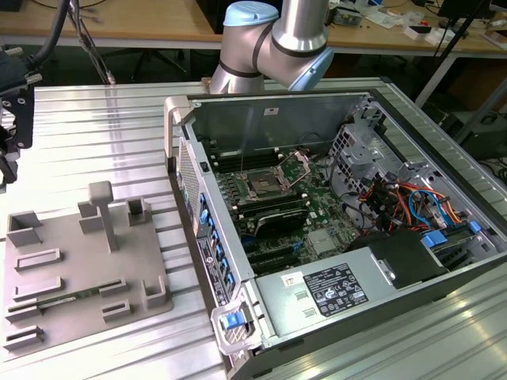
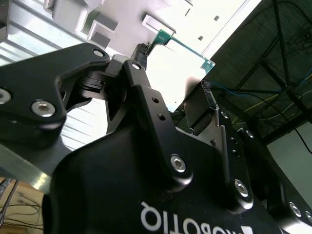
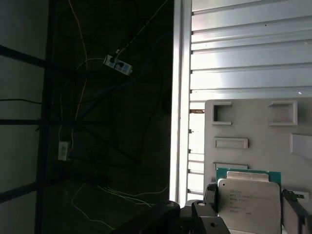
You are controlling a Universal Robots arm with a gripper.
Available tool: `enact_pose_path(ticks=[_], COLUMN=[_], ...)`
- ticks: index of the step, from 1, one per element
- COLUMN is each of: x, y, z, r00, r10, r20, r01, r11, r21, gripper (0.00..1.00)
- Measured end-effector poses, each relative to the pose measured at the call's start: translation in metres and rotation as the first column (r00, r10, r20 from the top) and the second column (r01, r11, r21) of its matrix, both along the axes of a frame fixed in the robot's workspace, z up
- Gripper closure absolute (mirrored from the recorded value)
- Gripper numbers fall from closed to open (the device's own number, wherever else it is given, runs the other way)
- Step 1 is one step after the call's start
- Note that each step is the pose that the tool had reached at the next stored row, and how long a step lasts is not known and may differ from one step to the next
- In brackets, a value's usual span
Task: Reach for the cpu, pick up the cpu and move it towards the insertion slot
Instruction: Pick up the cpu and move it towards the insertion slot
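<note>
1. In the first wrist view, a chip [image 3: 249, 204] sits between the two dark fingers [image 3: 210, 194] of the gripper [image 3: 251, 195]. The jaws press on two opposite edges of the chip, clamping it.
2. The chip is flat and square. Its top is a silvery-white metal lid with softened corners and a few lines of small dark print. A thin green board edge shows around the lid along one side and at a corner.
3. In the second wrist view, the chip [image 2: 178, 68] glares almost white, with the green rim along one edge. It lies just past the black body of the gripper.
4. Behind the chip in the first wrist view lies a pale grey tray [image 3: 253, 126] with raised blocks and rectangular recesses. It rests on a ribbed metal table [image 3: 243, 48], near the table's edge.
5. In the exterior view, the tray [image 1: 79, 261] lies at the exterior view's left. An open computer case [image 1: 277, 119] stands at the exterior view's right, on the same table.
6. The socket [image 1: 261, 186] is a square silver frame with a dark centre. It sits on the green circuit board [image 1: 317, 210] inside the case, beside long black memory slots [image 1: 273, 212] and well apart from the tray.
7. A silver arm [image 1: 273, 39] with pale blue caps rises behind the case.
</note>
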State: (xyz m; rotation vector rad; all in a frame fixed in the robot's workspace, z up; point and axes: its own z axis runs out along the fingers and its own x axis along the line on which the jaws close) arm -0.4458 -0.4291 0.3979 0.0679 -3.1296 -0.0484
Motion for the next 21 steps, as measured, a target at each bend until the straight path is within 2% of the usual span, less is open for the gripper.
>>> enact_pose_path(ticks=[6,21], x=[0.002,0.0197], y=[0.0001,0.0011], z=[0.0,-0.0001], r00=[1.0,1.0], r10=[0.0,0.0], r20=[-0.0001,-0.0001], r01=[0.0,0.0], r11=[1.0,1.0], r21=[-0.0001,-0.0004], gripper=[0.45,0.45])
